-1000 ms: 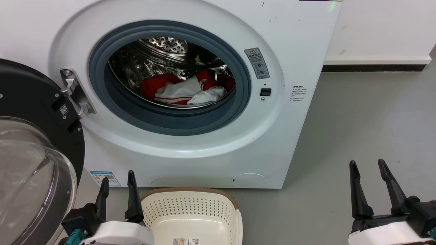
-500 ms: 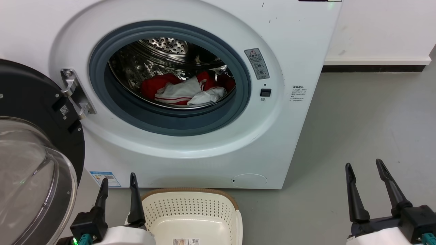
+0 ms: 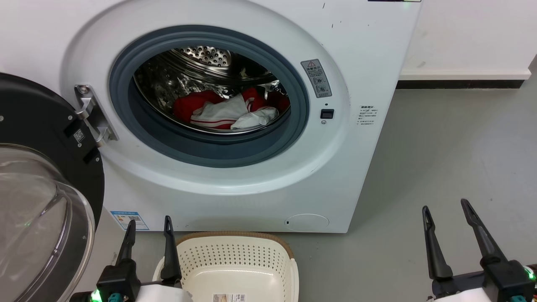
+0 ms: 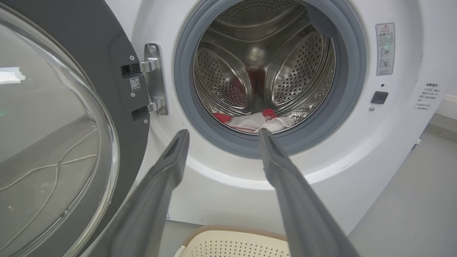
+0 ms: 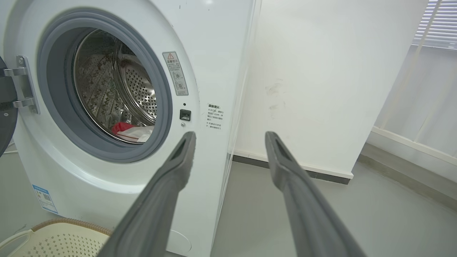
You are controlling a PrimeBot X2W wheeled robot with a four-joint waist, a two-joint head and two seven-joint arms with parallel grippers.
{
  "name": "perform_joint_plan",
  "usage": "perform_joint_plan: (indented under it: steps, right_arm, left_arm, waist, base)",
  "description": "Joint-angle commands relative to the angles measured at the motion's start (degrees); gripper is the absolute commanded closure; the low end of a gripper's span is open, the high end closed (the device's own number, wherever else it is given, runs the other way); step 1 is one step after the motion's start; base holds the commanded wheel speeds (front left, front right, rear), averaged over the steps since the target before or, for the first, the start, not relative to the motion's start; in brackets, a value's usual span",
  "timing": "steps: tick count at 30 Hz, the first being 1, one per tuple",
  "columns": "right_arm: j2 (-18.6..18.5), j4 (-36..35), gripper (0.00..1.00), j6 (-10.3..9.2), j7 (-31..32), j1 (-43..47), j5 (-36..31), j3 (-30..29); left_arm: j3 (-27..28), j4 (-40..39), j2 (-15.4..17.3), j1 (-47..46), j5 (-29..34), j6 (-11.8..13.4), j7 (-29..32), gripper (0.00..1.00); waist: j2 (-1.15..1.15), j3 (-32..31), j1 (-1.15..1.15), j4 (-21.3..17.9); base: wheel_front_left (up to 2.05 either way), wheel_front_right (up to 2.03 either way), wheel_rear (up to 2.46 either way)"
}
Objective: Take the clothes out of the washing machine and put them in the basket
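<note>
The washing machine (image 3: 361, 50) stands with its door swung open to the left. The clothes (image 3: 226, 111), a red and white bundle with striped trim, lie at the bottom of the steel drum, and also show as clothes (image 4: 255, 121) and clothes (image 5: 132, 131). The cream basket (image 3: 235, 253) sits on the floor just in front of the machine, with nothing in it but a label sticker. My left gripper (image 3: 149, 221) is open and holds nothing, low beside the basket's left rim. My right gripper (image 3: 445, 205) is open and holds nothing, over the floor to the right of the machine.
The black-rimmed glass door (image 3: 37, 201) juts out at the left, close to my left gripper. Grey floor (image 3: 453, 138) stretches to the right of the machine. A white wall with a dark skirting (image 5: 321, 89) stands behind it.
Both grippers have sunk slightly toward the bottom of the head view; the left one has also drifted a little right. Both stay open. Clothes and basket have not moved.
</note>
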Motion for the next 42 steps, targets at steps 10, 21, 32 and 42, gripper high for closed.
perform_joint_plan:
  steps: [10, 21, 32, 42]
  right_arm:
    - [-0.1, 1.4, 0.0, -0.04, -0.5, 1.1, 0.4, -0.7]
    - [0.0, 3.2, 0.0, -0.04, -0.5, 1.1, 1.5, -0.9]
    - [0.0, 3.4, 0.0, -0.04, -0.5, 0.8, 1.6, -1.0]
    - [0.0, 2.7, 0.0, -0.04, -0.5, -1.3, 1.6, -0.3]
  left_arm:
    - [0.1, -0.2, 0.1, 0.7, 1.2, 0.1, -0.5, 0.0]
    - [0.2, 0.0, 0.1, 0.8, 1.2, 0.1, -0.5, 0.0]
    - [0.0, 0.2, 0.1, 0.7, 1.0, 0.2, -0.5, 0.0]
    - [0.7, 6.2, 0.7, -8.5, 4.1, -3.3, -0.5, 0.0]
  waist:
    - [0.0, 0.0, 0.0, 0.0]
    - [0.0, 0.0, 0.0, 0.1]
    - [0.0, 0.3, 0.0, 0.0]
    - [0.0, 3.3, 0.0, -1.2]
  base:
    - [0.0, 0.0, 0.0]
    - [0.0, 0.0, 0.0]
    - [0.0, 0.0, 0.0]
    - [0.0, 0.0, 0.0]
